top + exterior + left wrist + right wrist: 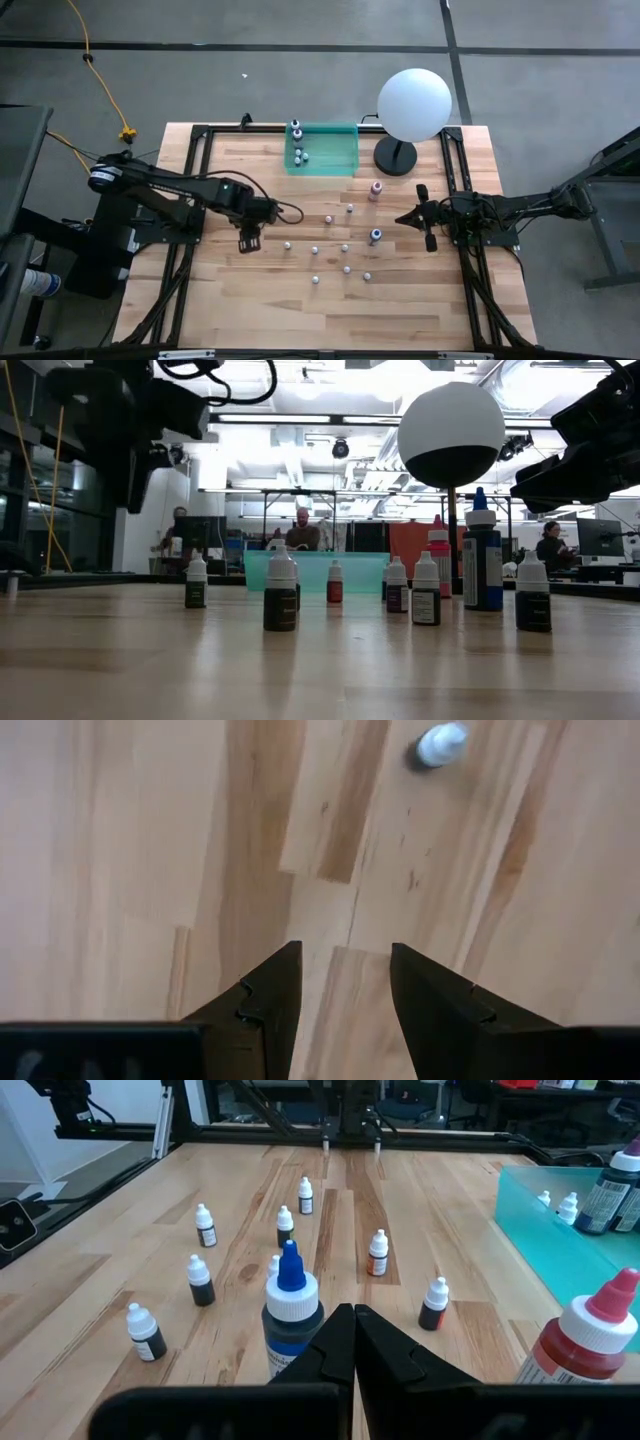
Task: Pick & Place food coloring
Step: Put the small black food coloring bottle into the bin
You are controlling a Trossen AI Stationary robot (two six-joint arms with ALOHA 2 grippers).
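Five bottles sat in tray, others strewn over table. Left gripper hovered, fingers apart, empty; right gripper pinched closed, empty.

High view: we look straight down on the whole table
Low view: we sit at tabletop level, facing the room
Wrists: ours aim along each gripper
Shared: blue-capped bottle, high, low and right wrist
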